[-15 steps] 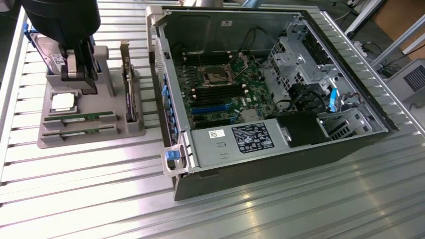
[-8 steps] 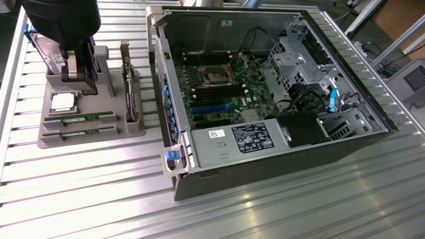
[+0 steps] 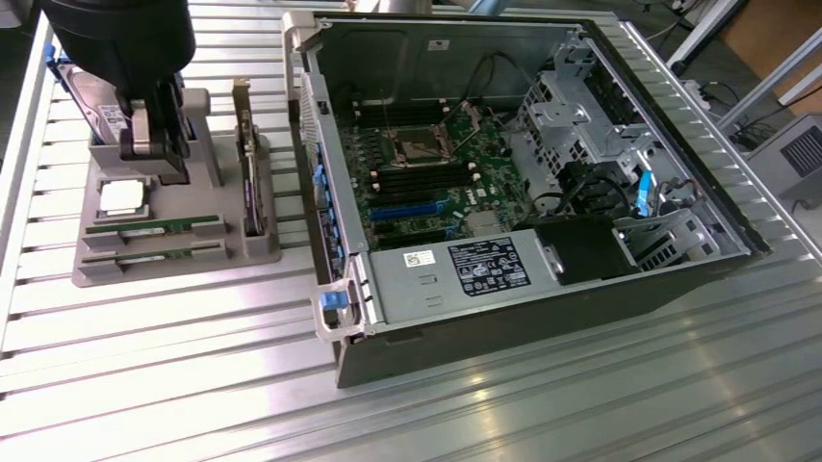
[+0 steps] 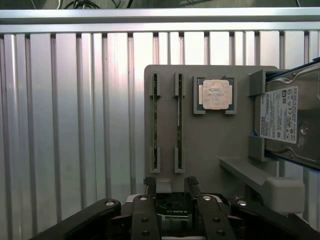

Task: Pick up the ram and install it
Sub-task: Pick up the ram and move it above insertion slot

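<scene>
Two ram sticks, thin green boards on edge, sit in slots of a grey holder (image 3: 180, 265); one stick (image 3: 154, 229) (image 4: 179, 120) lies beside the other (image 3: 152, 253) (image 4: 155, 120). My gripper (image 3: 154, 159) (image 4: 170, 187) hangs over the holder's far part, above and apart from the sticks. It is open, and nothing sits between its black fingers (image 4: 150, 186). The open computer case (image 3: 514, 173) lies at the exterior view's right, its motherboard (image 3: 430, 173) showing black memory slots.
On the holder are also a square silver processor chip (image 3: 122, 197) (image 4: 215, 94), a hard drive (image 3: 96, 106) (image 4: 285, 120) and a tall expansion card on edge (image 3: 250, 173). The case's raised wall (image 3: 308, 144) stands between holder and motherboard. A ribbed metal table (image 3: 167, 366) lies below.
</scene>
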### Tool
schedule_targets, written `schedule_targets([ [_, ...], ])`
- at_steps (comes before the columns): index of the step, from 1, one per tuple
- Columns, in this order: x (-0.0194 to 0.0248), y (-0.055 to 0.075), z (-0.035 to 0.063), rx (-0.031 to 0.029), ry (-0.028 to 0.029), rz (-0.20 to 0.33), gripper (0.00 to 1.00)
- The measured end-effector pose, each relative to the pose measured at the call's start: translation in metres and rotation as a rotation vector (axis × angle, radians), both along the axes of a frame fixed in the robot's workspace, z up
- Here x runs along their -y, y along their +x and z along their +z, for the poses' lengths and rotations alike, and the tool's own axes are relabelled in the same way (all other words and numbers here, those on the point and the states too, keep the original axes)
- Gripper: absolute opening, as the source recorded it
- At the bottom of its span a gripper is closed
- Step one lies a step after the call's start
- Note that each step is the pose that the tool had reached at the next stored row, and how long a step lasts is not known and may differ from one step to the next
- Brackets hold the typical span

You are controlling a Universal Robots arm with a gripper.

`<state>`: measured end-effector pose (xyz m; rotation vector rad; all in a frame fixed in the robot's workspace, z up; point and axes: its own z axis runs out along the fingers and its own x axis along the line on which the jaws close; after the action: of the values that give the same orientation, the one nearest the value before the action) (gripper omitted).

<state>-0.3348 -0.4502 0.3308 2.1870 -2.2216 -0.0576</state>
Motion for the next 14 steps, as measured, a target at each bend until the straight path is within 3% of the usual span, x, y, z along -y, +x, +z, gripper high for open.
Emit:
schedule_targets([
  [14, 0.0, -0.0001, -0.0032, 0.0, 0.0, 0.0, 0.36],
])
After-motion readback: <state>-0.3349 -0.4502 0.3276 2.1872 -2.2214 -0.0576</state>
